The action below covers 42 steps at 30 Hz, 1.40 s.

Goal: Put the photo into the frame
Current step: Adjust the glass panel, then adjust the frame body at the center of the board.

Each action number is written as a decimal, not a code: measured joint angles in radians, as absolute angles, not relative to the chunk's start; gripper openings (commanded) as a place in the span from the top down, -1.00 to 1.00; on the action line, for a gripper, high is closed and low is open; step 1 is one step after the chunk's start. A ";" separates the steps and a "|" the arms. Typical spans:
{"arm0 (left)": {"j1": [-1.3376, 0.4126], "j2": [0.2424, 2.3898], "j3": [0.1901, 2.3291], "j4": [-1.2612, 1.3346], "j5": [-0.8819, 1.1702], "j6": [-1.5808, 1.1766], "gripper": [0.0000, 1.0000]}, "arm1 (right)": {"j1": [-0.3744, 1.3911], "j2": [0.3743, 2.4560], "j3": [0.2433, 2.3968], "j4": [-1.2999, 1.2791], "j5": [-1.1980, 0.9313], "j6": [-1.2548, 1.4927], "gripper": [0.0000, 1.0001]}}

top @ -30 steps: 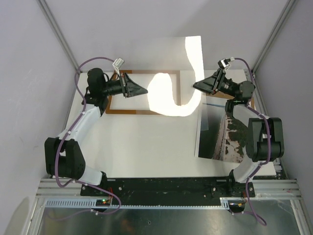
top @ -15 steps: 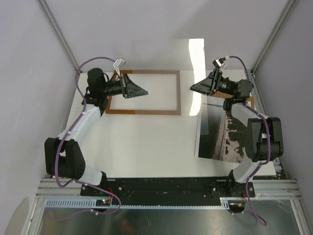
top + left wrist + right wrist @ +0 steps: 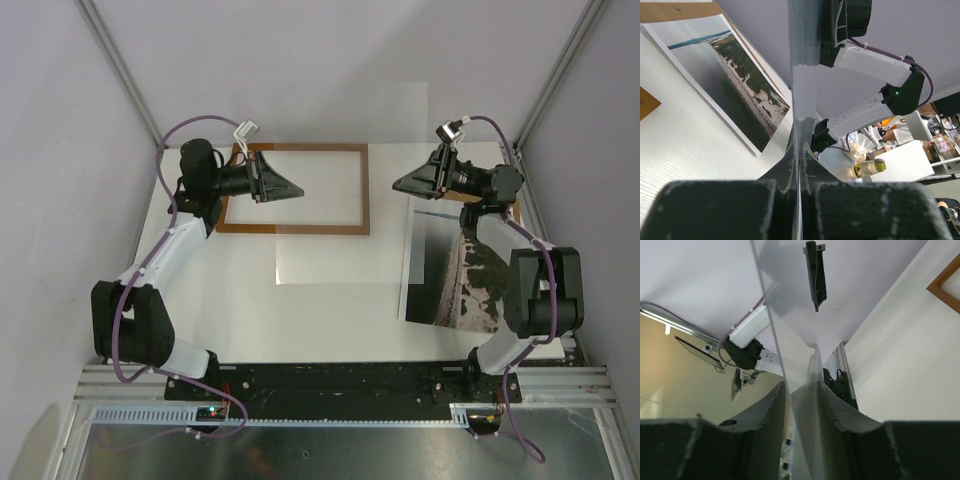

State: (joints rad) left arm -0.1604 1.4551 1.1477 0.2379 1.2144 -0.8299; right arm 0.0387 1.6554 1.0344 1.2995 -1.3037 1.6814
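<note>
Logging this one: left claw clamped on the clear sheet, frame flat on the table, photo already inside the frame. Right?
Not quite. The photo lies outside the frame, on the table to its right; the top external view shows this. The left claw is clamped on the clear sheet, and the frame lies flat on the table.

Bright, even light, soft shadows; faint glare on the clear sheet [image 3: 345, 250]; wrist views blur close up.
</note>
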 measured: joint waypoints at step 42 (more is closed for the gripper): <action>-0.083 1.376 0.984 -0.288 0.032 -1.173 -0.49 | -0.095 1.235 1.134 -0.033 -0.889 0.649 1.00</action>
State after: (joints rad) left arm -0.0826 1.3758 0.9836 -0.2878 0.0319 -1.1732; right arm -0.0952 1.2350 1.1343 -0.0330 -0.8886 0.6491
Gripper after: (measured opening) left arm 0.744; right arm 0.011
